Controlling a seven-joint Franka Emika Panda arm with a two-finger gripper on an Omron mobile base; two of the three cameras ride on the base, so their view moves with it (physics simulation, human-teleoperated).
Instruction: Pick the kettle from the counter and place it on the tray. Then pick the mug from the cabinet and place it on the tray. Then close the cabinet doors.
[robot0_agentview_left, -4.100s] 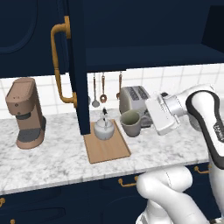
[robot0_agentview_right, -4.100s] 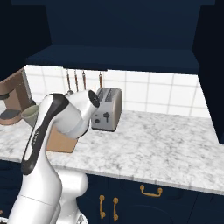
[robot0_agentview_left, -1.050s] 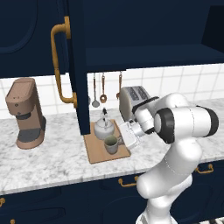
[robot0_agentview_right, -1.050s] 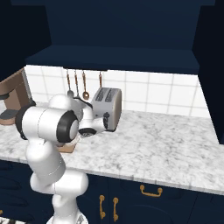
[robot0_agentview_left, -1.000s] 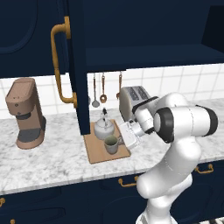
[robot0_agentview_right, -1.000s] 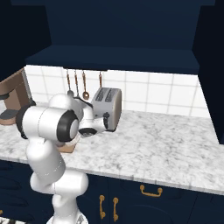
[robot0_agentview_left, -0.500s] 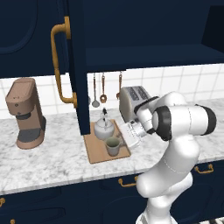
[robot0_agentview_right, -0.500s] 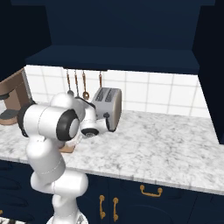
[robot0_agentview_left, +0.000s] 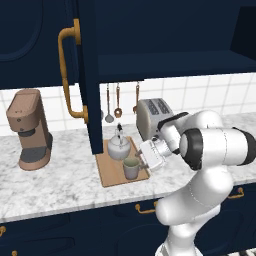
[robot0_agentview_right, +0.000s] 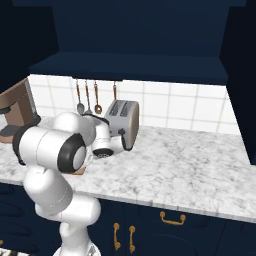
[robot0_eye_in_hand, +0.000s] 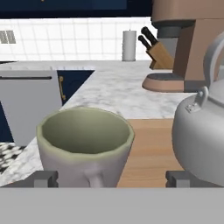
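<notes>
The pale grey-green mug (robot0_agentview_left: 131, 168) stands upright on the front right part of the wooden tray (robot0_agentview_left: 111, 174). Just behind it on the same tray sits the silvery kettle (robot0_agentview_left: 119, 148). My gripper (robot0_agentview_left: 143, 160) is right beside the mug, open. In the hand view the mug (robot0_eye_in_hand: 85, 146) sits between my spread fingertips (robot0_eye_in_hand: 43, 178), free of both, with the kettle (robot0_eye_in_hand: 201, 135) to its right on the tray (robot0_eye_in_hand: 148, 146). The navy cabinet (robot0_agentview_left: 170, 50) stands open above, and its door (robot0_agentview_left: 87, 85) with a brass handle (robot0_agentview_left: 67, 75) swings out over the counter (robot0_agentview_left: 55, 182).
A silver toaster (robot0_agentview_left: 152, 117) stands at the wall behind my hand, also in the right base view as the toaster (robot0_agentview_right: 122, 122). A brown coffee machine (robot0_agentview_left: 30, 127) stands at the left. Utensils (robot0_agentview_left: 118, 102) hang on the tiled wall. The open door's edge hangs just left of the tray.
My jaws have opened wide and let go of the mug, which now stands by itself on the tray. The hand has shifted only slightly.
</notes>
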